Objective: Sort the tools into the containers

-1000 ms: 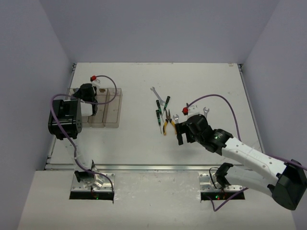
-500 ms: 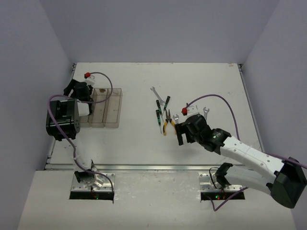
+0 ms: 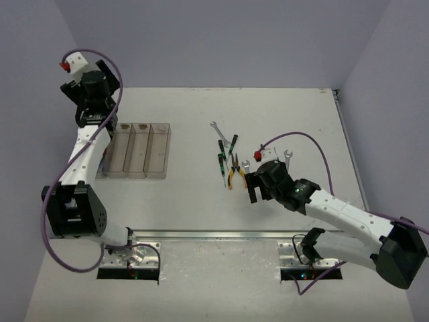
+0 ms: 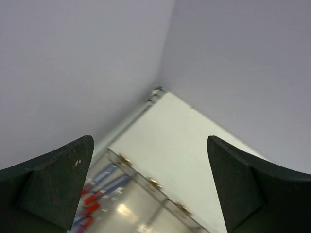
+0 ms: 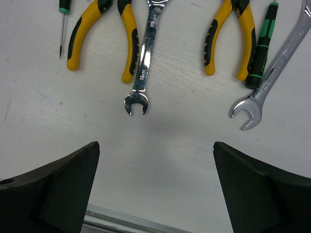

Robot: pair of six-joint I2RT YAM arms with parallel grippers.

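Rising clear of the bins (image 3: 146, 153) now below them, the left jaws have sprung wide and empty, their load seemingly delivered; the right jaws hang spread before a wrench (image 5: 144, 54).

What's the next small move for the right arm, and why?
Probably ease the right end effector forward and down over the middle wrench. Its jaws stand open and empty, and the wrench lies just ahead of it, roughly centred between them.
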